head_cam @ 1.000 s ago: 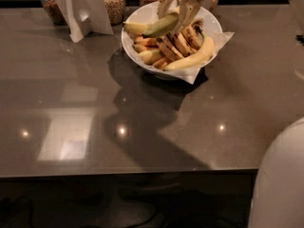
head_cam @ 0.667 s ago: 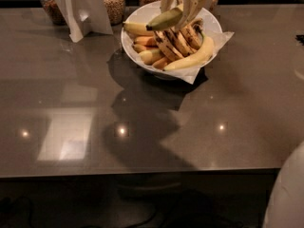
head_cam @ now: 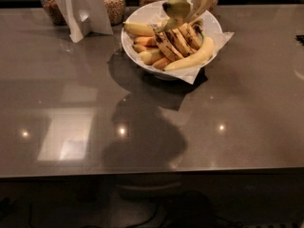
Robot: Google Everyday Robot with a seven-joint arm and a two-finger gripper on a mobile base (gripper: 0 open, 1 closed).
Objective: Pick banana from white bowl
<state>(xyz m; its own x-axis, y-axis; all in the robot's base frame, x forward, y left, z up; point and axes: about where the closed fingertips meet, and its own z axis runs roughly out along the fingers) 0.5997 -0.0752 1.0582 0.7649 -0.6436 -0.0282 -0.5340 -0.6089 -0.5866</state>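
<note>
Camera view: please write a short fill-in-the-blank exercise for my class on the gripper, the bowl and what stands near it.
1. The white bowl of bananas is lined with white ____ whose corners stick out over the rim.
2. The gripper, at the top of the view above the bowl, is shut on a greenish ____.
3. Behind the bowl, to the left, stand glass ____ of grain.

Missing words: paper; banana; jars.
</note>
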